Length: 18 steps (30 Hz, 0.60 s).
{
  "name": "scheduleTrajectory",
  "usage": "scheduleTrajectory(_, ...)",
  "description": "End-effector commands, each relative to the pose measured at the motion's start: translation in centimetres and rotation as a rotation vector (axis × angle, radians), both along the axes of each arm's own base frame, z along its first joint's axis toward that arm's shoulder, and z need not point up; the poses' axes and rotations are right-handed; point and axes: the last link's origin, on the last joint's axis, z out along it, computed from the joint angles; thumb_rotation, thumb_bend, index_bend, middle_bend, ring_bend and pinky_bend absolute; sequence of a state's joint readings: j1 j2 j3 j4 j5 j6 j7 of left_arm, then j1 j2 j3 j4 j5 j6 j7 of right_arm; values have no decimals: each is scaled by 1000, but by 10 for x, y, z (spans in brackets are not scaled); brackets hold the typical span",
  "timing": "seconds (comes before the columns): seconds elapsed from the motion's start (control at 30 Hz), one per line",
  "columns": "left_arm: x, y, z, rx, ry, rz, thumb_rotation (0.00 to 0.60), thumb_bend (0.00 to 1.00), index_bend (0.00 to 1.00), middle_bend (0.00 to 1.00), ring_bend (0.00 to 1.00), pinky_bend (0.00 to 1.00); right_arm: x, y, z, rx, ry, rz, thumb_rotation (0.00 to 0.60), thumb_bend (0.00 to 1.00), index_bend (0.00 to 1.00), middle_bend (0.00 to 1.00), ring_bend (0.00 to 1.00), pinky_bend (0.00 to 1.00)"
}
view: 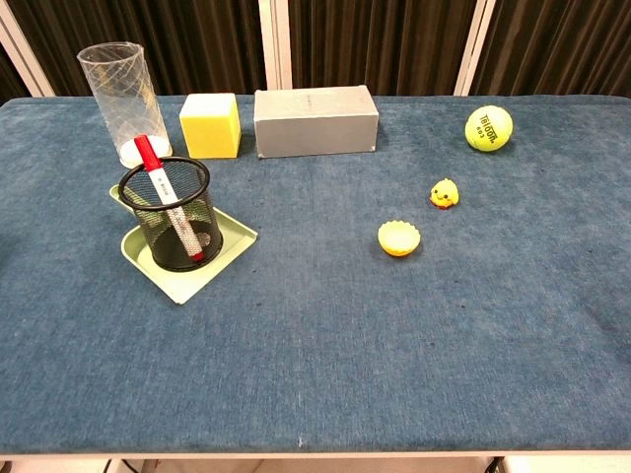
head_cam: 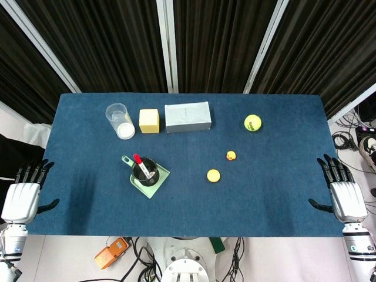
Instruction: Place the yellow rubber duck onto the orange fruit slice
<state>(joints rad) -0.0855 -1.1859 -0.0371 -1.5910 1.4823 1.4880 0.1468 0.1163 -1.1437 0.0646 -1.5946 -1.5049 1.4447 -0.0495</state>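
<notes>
A small yellow rubber duck [head_cam: 231, 155] [view: 445, 193] stands on the blue table, right of centre. The orange fruit slice [head_cam: 213, 175] [view: 399, 237] lies a short way nearer and to the left of it, apart from it. My left hand [head_cam: 24, 191] hovers at the table's near left corner, fingers spread, holding nothing. My right hand [head_cam: 342, 187] hovers at the near right edge, fingers also spread and empty. Both hands are far from the duck. The chest view shows neither hand.
A black mesh pen cup [view: 175, 217] with a red marker stands on a green tray [view: 225, 258] at left. Along the back stand a clear cup [view: 123, 97], yellow block [view: 210, 125] and grey box [view: 315, 120]. A tennis ball [view: 489, 128] lies back right.
</notes>
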Motion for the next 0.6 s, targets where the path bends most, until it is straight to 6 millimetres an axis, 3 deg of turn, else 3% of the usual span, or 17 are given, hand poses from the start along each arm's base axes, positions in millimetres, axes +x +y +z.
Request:
scheduleTrajectory(0.03,0,2,0,0,-2,1,600,0,120,86,17,0,1,-1,0,2,0,0,600,110,0,15,0,168)
scheduleTrajectory(0.27,1,4,0,-6,5,-6,600,0,120,86,17,0,8,-11,0,19,12,27,600,110,0,14,12,216)
scheduleTrajectory(0.37,3,5,0,0,-1,-10,600,0,120,86,17,0,16,-25,-1,46,26,61,600,110,0,36,37,241)
scheduleTrajectory(0.47,4,6,1,2,-4,-17,600,0,120,86,18,0,29,-49,-7,111,24,96,600,110,0,109,67,277)
scheduleTrajectory(0.6,4,6,1,4,-4,-21,600,0,120,86,18,0,54,-93,-25,234,56,126,600,110,0,121,67,289)
